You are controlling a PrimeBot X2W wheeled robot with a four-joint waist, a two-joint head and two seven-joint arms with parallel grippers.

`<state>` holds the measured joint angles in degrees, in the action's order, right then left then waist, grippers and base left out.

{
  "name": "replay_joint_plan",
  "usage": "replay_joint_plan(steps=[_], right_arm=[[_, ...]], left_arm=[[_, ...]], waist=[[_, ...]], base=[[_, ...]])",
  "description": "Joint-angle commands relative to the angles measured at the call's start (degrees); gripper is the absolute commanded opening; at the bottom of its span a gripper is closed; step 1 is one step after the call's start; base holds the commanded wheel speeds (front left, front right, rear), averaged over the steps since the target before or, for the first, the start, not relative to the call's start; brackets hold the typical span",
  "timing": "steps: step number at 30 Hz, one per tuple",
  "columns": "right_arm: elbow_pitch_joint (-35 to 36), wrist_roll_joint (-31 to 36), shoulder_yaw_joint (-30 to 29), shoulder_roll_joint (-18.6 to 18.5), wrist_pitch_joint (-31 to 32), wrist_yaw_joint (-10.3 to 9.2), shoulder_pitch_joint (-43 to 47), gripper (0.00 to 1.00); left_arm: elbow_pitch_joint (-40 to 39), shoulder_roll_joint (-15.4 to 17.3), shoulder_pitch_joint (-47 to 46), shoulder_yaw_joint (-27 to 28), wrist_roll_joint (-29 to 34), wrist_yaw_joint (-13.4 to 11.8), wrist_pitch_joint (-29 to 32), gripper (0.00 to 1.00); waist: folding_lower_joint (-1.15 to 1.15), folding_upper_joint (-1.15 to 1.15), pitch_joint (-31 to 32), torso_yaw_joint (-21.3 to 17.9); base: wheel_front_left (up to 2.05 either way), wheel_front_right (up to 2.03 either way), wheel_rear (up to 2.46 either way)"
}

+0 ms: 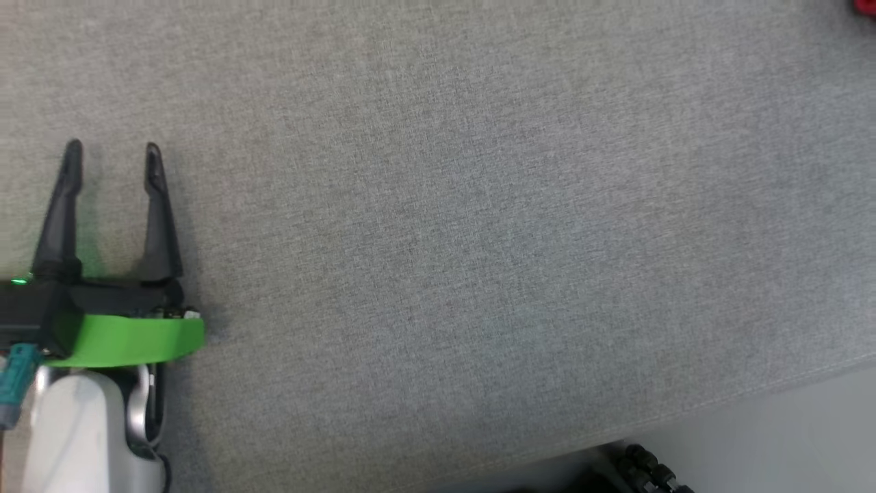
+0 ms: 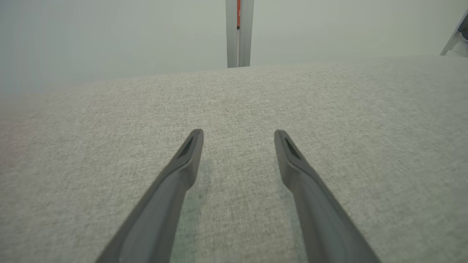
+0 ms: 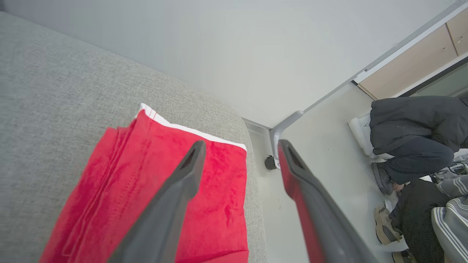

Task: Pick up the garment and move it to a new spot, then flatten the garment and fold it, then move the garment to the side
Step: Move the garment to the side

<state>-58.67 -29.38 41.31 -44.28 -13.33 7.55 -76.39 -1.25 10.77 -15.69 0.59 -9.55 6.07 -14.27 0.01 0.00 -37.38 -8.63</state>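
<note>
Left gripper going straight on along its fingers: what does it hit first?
Probably the grey fabric surface ahead of the left gripper; nothing else lies in that line, depth being unclear.

Noted on the left gripper (image 1: 113, 146): two long, tapered dark fingers (image 1: 159, 205) on a black base (image 1: 102, 298). Behind it is a bright green band (image 1: 130, 339), with a small green light (image 1: 19, 280) at the edge. There is a teal connector (image 1: 17, 373) and a pale forearm shell (image 1: 75, 438) with a silvery bracket (image 1: 140, 407). On the right gripper (image 3: 242, 143), each fingertip has a slot-shaped recess. A black ribbed part (image 1: 650, 469) is possibly a cable.

Grey fabric surface (image 1: 479, 239), pale wall (image 3: 256, 54), floor (image 3: 321, 164)
</note>
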Motion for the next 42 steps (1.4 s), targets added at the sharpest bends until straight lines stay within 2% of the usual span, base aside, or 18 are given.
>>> replay_joint_plan(steps=[1,7,18,23,29,42], right_arm=[[-0.3,0.8,0.0,0.4,-0.8,-0.10,1.6,1.00],[3.4,0.5,-1.8,3.7,-1.9,-0.10,6.7,1.00],[23.6,5.0,-14.1,10.5,-1.9,-0.10,26.1,1.00],[31.3,8.0,-21.4,15.6,-1.9,-0.10,37.5,1.00],[38.6,11.1,-27.3,21.6,-1.9,-0.10,50.1,1.00],[46.3,13.5,-34.8,28.3,-1.9,-0.10,67.6,1.00]], left_arm=[[1.4,-0.6,1.4,-0.2,-0.2,0.0,-0.4,1.00],[5.5,-2.4,3.9,0.5,-1.5,-0.1,-1.0,1.00],[7.8,-4.7,9.9,3.6,-2.0,0.3,-0.9,1.00],[8.5,-5.5,11.7,4.3,-1.7,0.4,-0.9,1.00],[9.5,-6.0,13.3,4.7,-1.3,0.7,-0.9,1.00],[11.7,-5.9,14.9,4.6,-0.6,1.1,-0.9,1.00]], waist=[[-0.01,0.00,4.2,1.0],[-0.01,0.00,12.4,2.7],[-0.01,0.00,23.4,4.7],[-0.01,0.00,26.8,5.7],[-0.01,0.00,30.2,6.7],[-0.01,0.00,34.2,8.5]], base=[[0.00,0.00,0.00],[0.00,0.00,0.00],[0.00,0.00,0.00],[0.00,0.00,0.00],[0.00,0.00,0.00],[0.00,0.00,0.00]])
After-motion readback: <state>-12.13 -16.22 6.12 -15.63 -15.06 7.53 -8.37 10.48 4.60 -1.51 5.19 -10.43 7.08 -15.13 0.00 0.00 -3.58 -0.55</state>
